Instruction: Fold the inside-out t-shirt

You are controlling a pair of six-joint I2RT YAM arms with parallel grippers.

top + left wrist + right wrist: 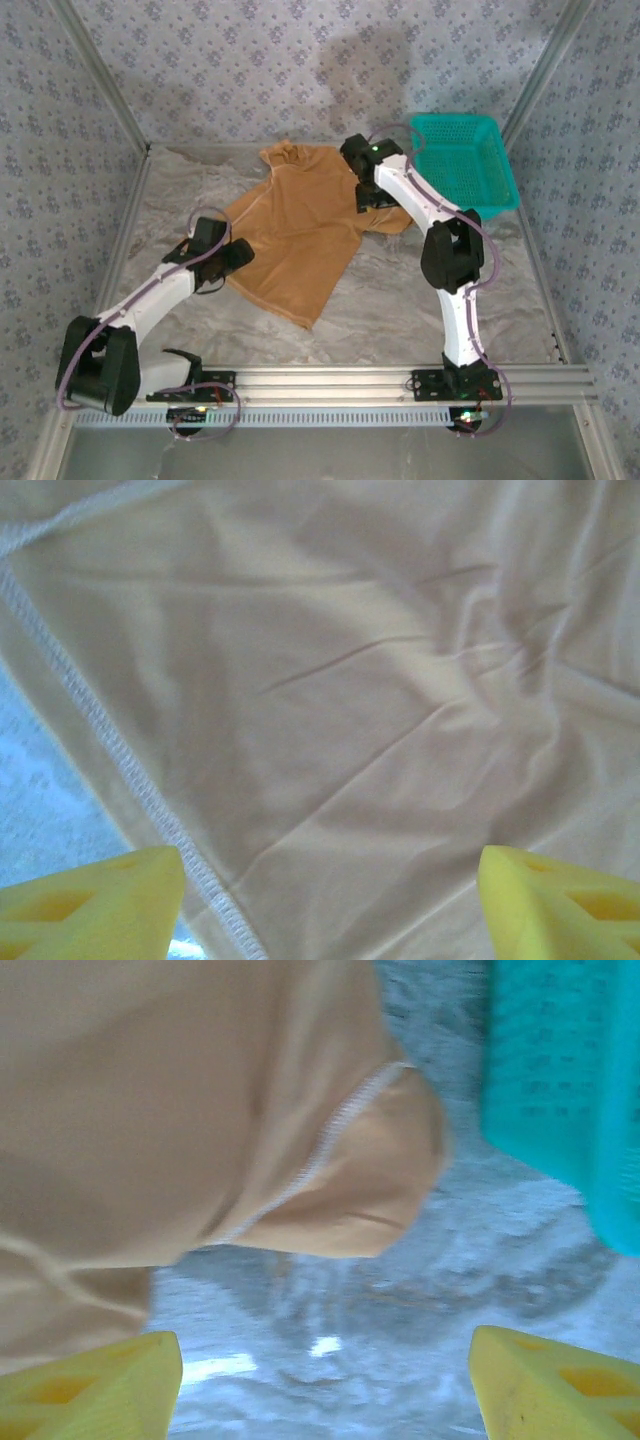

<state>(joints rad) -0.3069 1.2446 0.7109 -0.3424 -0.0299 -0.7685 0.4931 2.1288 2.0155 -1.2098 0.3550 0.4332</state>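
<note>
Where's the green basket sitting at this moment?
In the top view, the green basket sits at the far right of the table, just right of the t-shirt.

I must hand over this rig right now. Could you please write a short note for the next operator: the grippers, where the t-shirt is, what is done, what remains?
Left gripper: open, holding nothing, above the t-shirt near its stitched edge.
Right gripper: open, holding nothing, above the table just beside the sleeve nearest the teal basket.
Shirt: spread on the table, seams showing outward, slightly wrinkled, bunched at the far end.
Done: shirt laid out.
Left: no fold is visible, so all folding remains.
</note>
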